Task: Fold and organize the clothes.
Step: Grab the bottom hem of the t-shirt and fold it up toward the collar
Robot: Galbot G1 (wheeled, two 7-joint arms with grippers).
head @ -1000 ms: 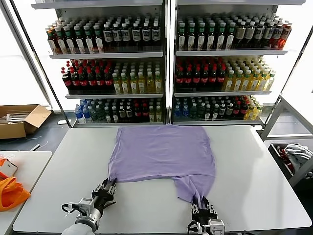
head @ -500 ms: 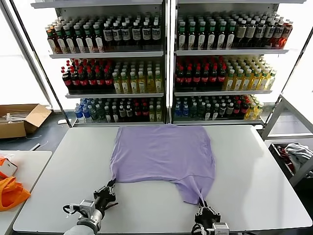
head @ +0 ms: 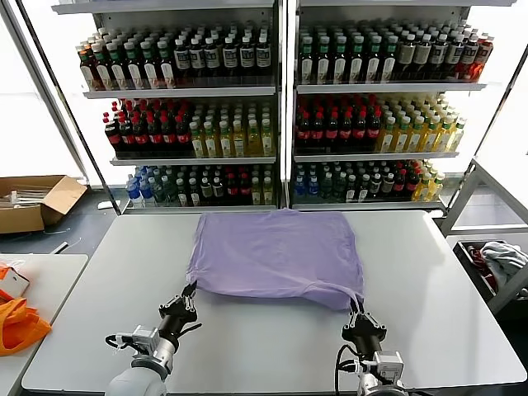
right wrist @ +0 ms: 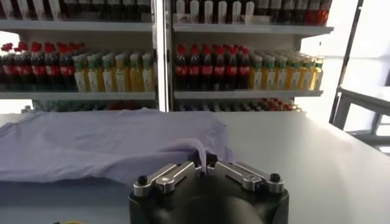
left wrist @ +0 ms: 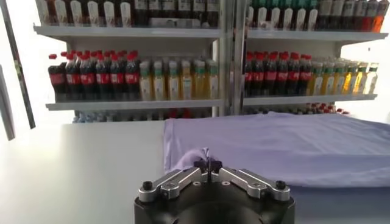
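Bottle shelves [head: 280,107], cardboard box [head: 33,202], orange bag [head: 18,323]

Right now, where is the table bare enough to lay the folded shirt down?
Bare white tabletop lies on both sides of the light purple cotton T-shirt, and in the near strip between the left gripper and right gripper. The middle is covered by the shirt, and both grippers pinch its near corners.

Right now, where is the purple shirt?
In the head view, the purple T-shirt lies mid-table before the drink shelves, its near corners pinched by the left gripper and right gripper.
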